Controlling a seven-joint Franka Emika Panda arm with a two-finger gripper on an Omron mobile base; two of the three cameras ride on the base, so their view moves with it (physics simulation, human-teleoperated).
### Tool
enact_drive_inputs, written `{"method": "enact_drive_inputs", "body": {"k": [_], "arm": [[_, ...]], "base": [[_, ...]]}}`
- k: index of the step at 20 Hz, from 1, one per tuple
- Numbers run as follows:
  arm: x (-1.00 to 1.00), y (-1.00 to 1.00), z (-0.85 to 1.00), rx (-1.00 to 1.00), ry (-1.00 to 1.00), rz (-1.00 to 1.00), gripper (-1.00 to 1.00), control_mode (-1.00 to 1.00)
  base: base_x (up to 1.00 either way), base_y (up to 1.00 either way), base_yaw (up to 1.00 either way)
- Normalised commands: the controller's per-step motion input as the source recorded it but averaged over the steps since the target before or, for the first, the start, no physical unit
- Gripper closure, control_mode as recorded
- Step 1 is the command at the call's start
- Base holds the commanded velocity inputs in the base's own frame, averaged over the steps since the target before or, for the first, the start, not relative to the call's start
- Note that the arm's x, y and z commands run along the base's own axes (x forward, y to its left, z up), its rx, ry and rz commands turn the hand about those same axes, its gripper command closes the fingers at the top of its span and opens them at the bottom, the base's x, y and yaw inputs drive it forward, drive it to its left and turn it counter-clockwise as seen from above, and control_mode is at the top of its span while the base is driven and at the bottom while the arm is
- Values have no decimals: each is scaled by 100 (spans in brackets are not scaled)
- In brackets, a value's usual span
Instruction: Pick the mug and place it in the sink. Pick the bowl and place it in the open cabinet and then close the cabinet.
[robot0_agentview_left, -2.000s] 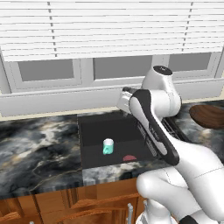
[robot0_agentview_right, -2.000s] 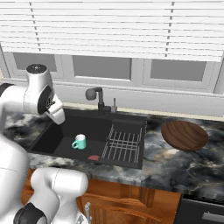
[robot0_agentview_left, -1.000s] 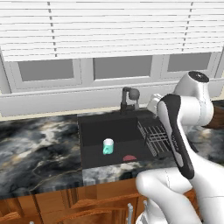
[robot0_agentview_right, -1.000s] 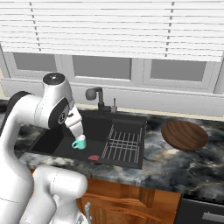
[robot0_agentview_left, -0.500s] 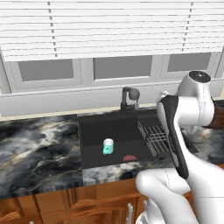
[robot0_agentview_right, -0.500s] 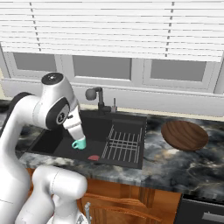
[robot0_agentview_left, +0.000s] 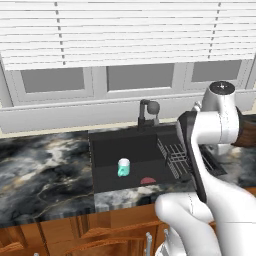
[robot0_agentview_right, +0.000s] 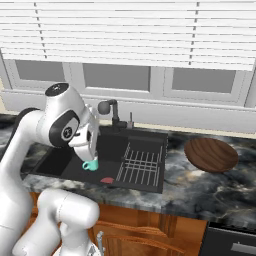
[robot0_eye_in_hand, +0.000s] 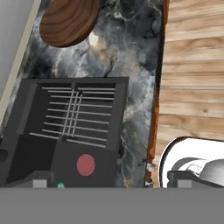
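Observation:
The teal mug (robot0_agentview_left: 123, 167) stands upright on the floor of the black sink (robot0_agentview_left: 107, 150), left of the wire rack (robot0_agentview_left: 175, 155). In the right base view my hand partly covers the mug (robot0_agentview_right: 90, 165), and my gripper (robot0_agentview_right: 93, 157) hangs high up, nearer the camera, pointing down, open and holding nothing. In the hand view the fingertips (robot0_eye_in_hand: 40, 184) sit far apart at the bottom edge, with a sliver of the mug (robot0_eye_in_hand: 60, 185) between them. The wooden bowl (robot0_agentview_right: 211, 154) lies on the counter right of the sink, as the hand view also shows the bowl (robot0_eye_in_hand: 68, 19). The wall cabinet is out of view.
A dark faucet (robot0_agentview_left: 147, 112) rises behind the basin. A small reddish disc (robot0_eye_in_hand: 85, 165) lies on the sink floor beside the rack (robot0_eye_in_hand: 74, 116). Marble counter (robot0_agentview_right: 200, 190) surrounds the sink, and window blinds (robot0_agentview_left: 125, 30) hang above it.
My arm has swung from over the sink's left side to its right side, uncovering the faucet in the left base view. The mug has stayed in place in the basin.

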Motion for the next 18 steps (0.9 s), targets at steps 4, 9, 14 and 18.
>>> {"method": "enact_drive_inputs", "body": {"k": [4, 9, 14, 18], "arm": [[14, -25, 0, 0, -2, -6, -100, -100], [4, -35, 0, 0, -3, -4, -100, -100], [0, -46, 0, 0, -6, -7, -100, -100], [1, -43, 0, 0, -2, -1, -100, -100]], "base": [[0, 0, 0], [0, 0, 0], [0, 0, 0], [0, 0, 0]]}}
